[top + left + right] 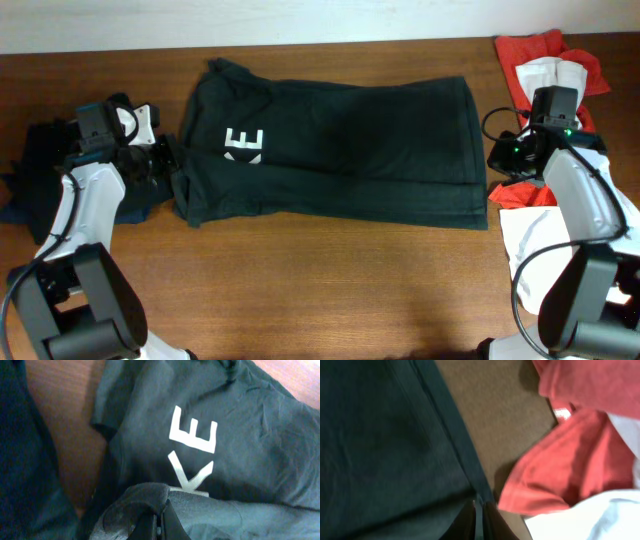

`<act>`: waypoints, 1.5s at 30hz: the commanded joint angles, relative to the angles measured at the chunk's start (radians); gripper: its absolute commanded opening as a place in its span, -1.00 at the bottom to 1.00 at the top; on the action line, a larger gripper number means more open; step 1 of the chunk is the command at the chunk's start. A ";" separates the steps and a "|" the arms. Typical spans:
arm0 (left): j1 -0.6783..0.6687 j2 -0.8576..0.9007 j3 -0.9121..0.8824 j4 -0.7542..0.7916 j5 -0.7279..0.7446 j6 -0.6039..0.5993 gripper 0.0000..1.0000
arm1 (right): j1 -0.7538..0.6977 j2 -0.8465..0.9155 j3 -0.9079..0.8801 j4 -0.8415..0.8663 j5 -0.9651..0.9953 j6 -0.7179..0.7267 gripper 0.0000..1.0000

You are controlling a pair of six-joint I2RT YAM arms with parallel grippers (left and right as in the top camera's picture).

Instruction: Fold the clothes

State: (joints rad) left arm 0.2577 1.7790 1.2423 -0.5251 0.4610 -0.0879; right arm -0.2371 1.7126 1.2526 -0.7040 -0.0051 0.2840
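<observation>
From above, the shirt (340, 150) lies flat across the middle of the table (320, 290), collar end to the left, hem to the right. It looks already narrowed into a long band, with a doubled edge along the near side. The left fingers (160, 158) sit at its collar end and the right fingers (492, 160) at the hem. A dark pile (35, 170) lies far left. A red garment (545, 50) and a white garment (530, 235) lie far right under the right arm.

In the left wrist view, the left fingers (158, 527) are shut and empty above a bunched lump of the shirt's cloth, just below the white lettering (192, 452).

In the right wrist view, the right fingers (479, 519) are pressed together with the shirt's hem running beneath them. I take it they hold nothing and hover above the hem edge, though the view is dim. The red garment is just beside them, not touching the shirt.

My read is that the lengthwise fold is still under way and the end-to-end fold has not begun. Next, the near folded side should be gripped at both ends, kept taut so the layers don't slide, with the red cloth left out of the pinch.
</observation>
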 commanded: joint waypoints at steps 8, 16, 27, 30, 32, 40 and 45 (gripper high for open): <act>-0.039 0.057 0.001 0.040 -0.039 -0.005 -0.32 | -0.005 0.057 -0.007 -0.111 -0.021 0.000 -0.50; -0.039 0.038 0.111 -0.038 -0.038 0.067 0.17 | -0.005 0.095 -0.009 -0.211 -0.021 0.000 -0.39; -0.215 0.037 0.108 -0.354 -0.182 0.175 0.05 | -0.005 0.095 -0.009 -0.237 -0.021 0.000 -0.36; -0.326 0.058 0.044 -0.339 -0.235 0.175 0.05 | -0.005 0.095 -0.009 -0.243 -0.020 0.000 -0.35; -0.375 0.076 0.025 -0.335 -0.320 0.173 0.06 | -0.005 0.095 -0.009 -0.246 -0.021 0.000 -0.35; -0.464 0.188 0.014 -0.321 -0.451 0.160 0.05 | -0.005 0.095 -0.009 -0.247 -0.021 0.000 -0.35; -0.471 0.207 0.020 -0.324 -0.451 0.160 -1.00 | -0.005 0.095 -0.009 -0.247 -0.020 0.000 -0.35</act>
State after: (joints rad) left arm -0.2058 1.9625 1.2678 -0.8455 0.0158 0.0666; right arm -0.2371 1.8038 1.2526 -0.9482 -0.0269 0.2840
